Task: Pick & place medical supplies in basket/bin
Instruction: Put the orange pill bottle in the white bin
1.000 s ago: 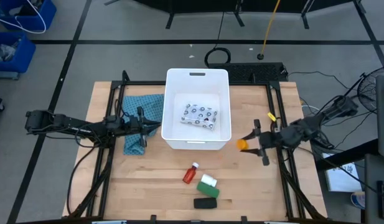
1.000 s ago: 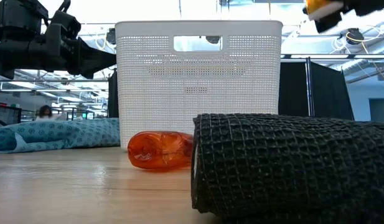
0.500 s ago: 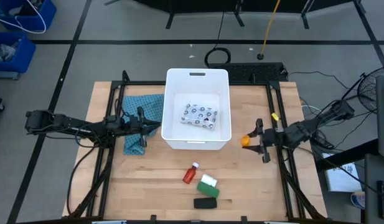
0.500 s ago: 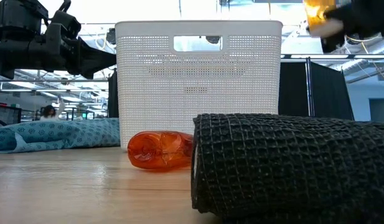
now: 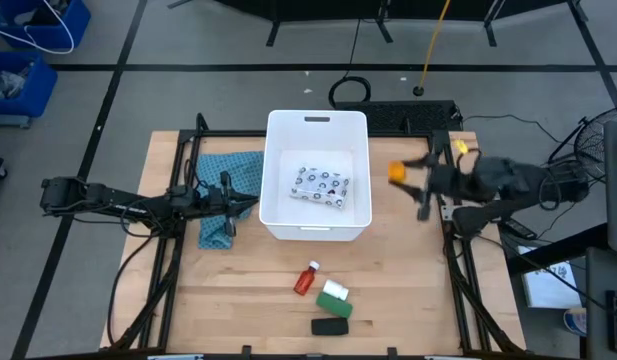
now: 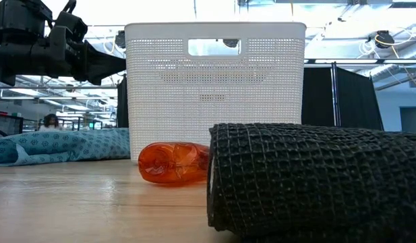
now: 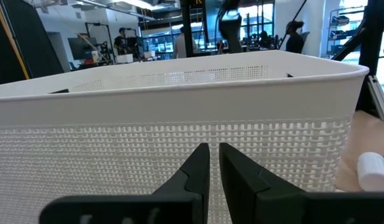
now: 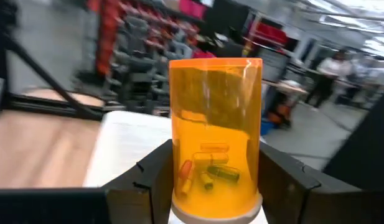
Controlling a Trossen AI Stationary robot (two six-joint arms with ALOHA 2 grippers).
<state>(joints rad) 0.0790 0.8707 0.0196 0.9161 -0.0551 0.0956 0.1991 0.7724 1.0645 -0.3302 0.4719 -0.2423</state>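
Note:
The white bin (image 5: 318,135) (image 6: 214,81) stands mid-table with the dotted white packet (image 5: 323,184) lying in it. My right gripper (image 5: 402,176) (image 8: 216,186) hovers beside the bin's right wall, shut on the small orange bottle (image 5: 396,172) (image 8: 215,130). My left gripper (image 5: 250,205) (image 7: 215,165) waits shut by the bin's left wall. Near the front edge lie the red white-capped bottle (image 5: 307,279) (image 6: 174,162), the white roll (image 5: 335,290), the green block (image 5: 334,304) and the black bar (image 5: 330,326) (image 6: 315,182). My right gripper pinches the orange bottle between its two fingers (image 8: 148,180), one on each side of the lower body (image 8: 216,180), just above the white end. The fingers reach level from the table's right side. The bottle is lifted clear of the table; small pills show inside.
A teal patterned cloth (image 5: 223,190) (image 6: 59,145) lies left of the bin, under my left arm. Black frame rails (image 5: 443,240) run along the table's left and right sides. Bare wood stretches between the bin and the front items. People stand in the room beyond.
My right gripper has carried the orange bottle up and toward the far edge, from beside the bin's near right corner to beside the middle of its right wall. It has risen out of the top of the low view. My left arm kept still.

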